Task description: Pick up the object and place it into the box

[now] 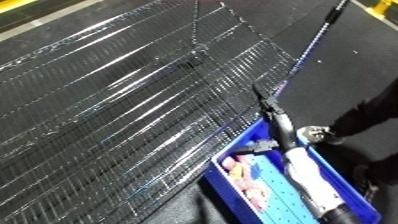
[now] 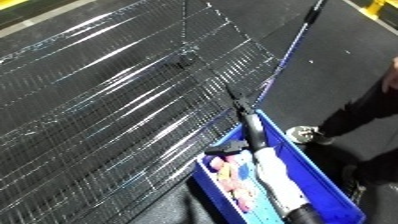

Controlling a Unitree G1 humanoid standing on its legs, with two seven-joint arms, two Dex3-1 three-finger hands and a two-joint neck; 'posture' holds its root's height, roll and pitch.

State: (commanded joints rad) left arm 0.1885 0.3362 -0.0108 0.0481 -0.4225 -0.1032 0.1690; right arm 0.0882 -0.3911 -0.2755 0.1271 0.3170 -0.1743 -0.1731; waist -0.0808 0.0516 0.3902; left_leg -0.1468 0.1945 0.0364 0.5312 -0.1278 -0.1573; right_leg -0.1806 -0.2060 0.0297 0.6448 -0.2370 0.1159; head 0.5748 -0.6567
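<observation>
A blue bin (image 1: 355,192) sits at the lower right, against the edge of the black wire mesh surface (image 1: 115,110). Several small pink and yellow objects (image 2: 229,176) lie inside it. My right forearm (image 1: 306,177), white, stretches over the bin. Its black right hand (image 2: 250,125) reaches past the bin's far rim to the mesh edge, open, fingers straight, thumb out to the left, and I see nothing held in it. My left hand does not show.
The wire mesh fills the left and centre of both views and glints with reflections. A thin dark pole (image 1: 324,25) runs along its right edge at the top. Dark floor (image 2: 355,65) lies to the right, with a yellow line (image 1: 378,9) at the corner.
</observation>
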